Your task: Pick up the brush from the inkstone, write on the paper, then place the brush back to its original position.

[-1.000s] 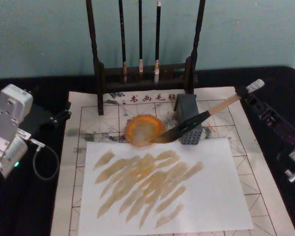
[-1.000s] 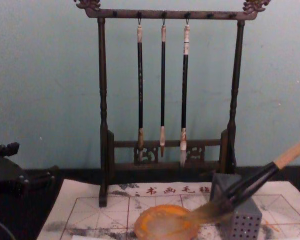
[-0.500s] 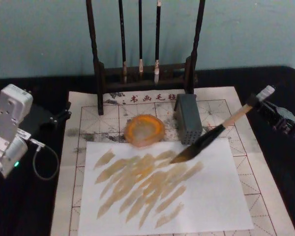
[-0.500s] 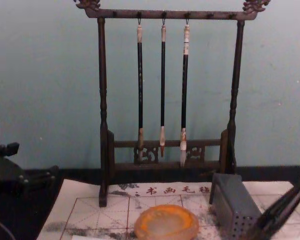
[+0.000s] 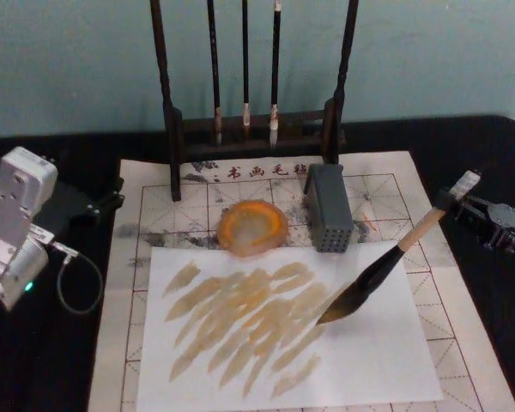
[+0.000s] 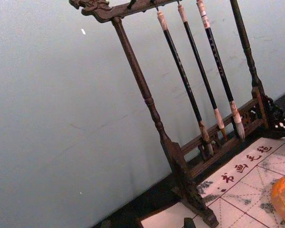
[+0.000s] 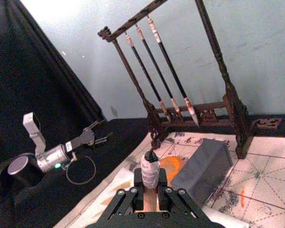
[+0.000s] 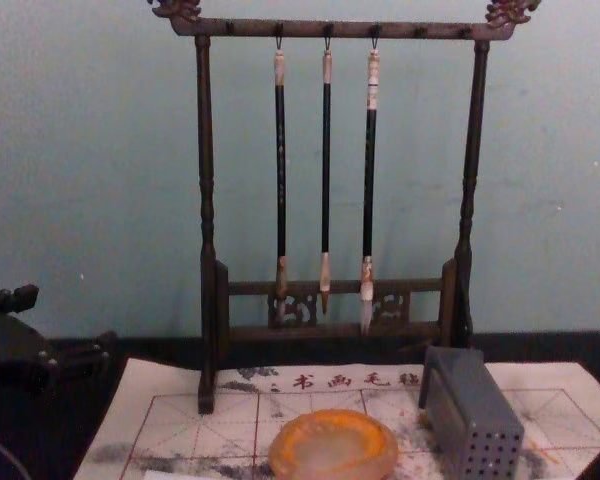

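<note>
Right tool [image 5: 454, 202] sits over the right side of the counter [image 5: 34, 360], clamped on the brush [image 5: 395, 257] high on the handle, just below the white-wrapped end. In the right wrist view the fingers [image 7: 162, 183] press against the tan wood on either side. The brush slants down toward the left, its dark bristles at the right margin of the tan strokes on the white sheet [image 5: 386, 360]; whether they touch cannot be told. The sheet lies on the paper [image 5: 129, 257]. The inkstone [image 5: 252, 227] is behind the sheet, near the grey box [image 5: 329, 219] and apart from the brush. Left tool [image 5: 107, 204] is parked at left, open
</note>
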Robot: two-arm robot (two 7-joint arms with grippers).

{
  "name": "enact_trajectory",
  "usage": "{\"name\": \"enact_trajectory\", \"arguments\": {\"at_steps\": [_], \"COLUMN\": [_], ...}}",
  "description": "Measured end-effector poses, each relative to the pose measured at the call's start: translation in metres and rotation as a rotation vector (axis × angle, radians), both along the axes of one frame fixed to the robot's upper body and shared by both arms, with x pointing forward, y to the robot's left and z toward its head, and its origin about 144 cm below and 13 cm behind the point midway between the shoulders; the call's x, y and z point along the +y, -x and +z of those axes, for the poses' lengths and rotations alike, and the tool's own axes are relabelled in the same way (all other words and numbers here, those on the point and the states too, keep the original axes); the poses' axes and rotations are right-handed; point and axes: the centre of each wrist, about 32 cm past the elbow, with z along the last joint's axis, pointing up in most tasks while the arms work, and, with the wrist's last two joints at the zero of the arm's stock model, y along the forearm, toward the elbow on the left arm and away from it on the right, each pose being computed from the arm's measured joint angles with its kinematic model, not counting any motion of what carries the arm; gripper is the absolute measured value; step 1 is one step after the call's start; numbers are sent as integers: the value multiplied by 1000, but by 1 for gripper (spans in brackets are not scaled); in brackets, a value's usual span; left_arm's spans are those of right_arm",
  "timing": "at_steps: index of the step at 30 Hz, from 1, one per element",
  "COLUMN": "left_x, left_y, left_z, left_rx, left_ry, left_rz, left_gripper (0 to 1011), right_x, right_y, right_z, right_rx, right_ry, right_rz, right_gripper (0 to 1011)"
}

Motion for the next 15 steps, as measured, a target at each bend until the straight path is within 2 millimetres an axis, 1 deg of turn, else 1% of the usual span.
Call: {"name": "enact_trajectory", "arguments": {"at_steps": [15], "left_x": [0], "left_y": [0], "left_z": [0], "left_rx": [0], "left_ry": [0], "left_rz": [0], "left_gripper": [1001], "right_x": [-1], "right_y": [-2], "right_z": [0], "right_rx": [28], "right_ry": [39], "right_rz": [45], "right_gripper": [181]}}
